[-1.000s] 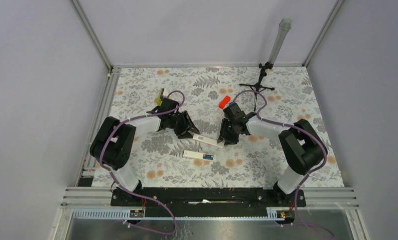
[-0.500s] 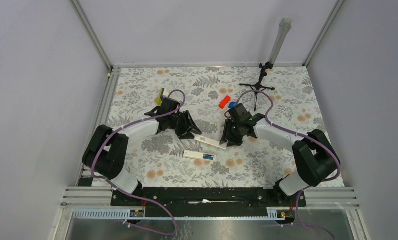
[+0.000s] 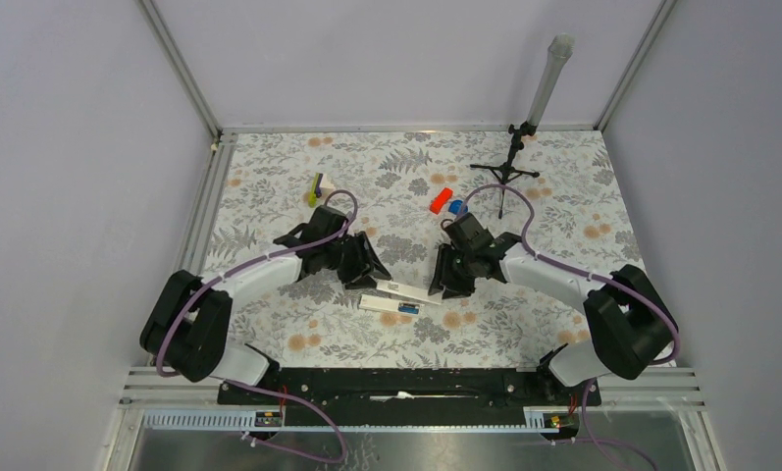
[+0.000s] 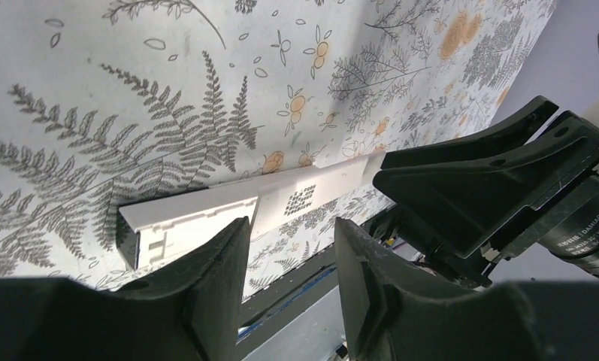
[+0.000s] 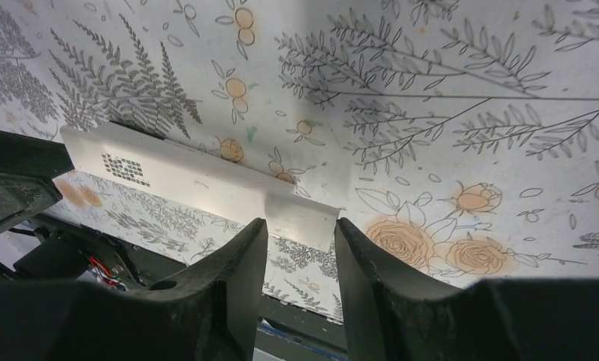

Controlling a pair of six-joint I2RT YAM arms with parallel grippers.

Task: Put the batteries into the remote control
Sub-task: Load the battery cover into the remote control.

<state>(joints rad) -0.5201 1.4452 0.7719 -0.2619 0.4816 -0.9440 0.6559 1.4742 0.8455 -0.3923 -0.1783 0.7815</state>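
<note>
The remote control point(image 3: 379, 303) lies in the middle of the surface point(image 3: 553, 177), with the batteries point(image 3: 407, 308) showing blue at its 3 o'clock end. It looks light, stiff and slick, best pinched across its narrow sides. At its 12 o'clock a flat white strip point(image 5: 176, 169) spans the left pincer point(image 4: 290, 224) and right pincer point(image 5: 300, 224). Both are narrow; whether they grip it I cannot tell. Only the top view shows the remote; all three views show the strip's dark mark point(image 4: 301, 200).

White strip point(image 4: 206, 209) smooth matt plastic; left gripper fingers point(image 4: 213, 301) matt black plastic; tablecloth point(image 3: 563, 167) matt
</note>
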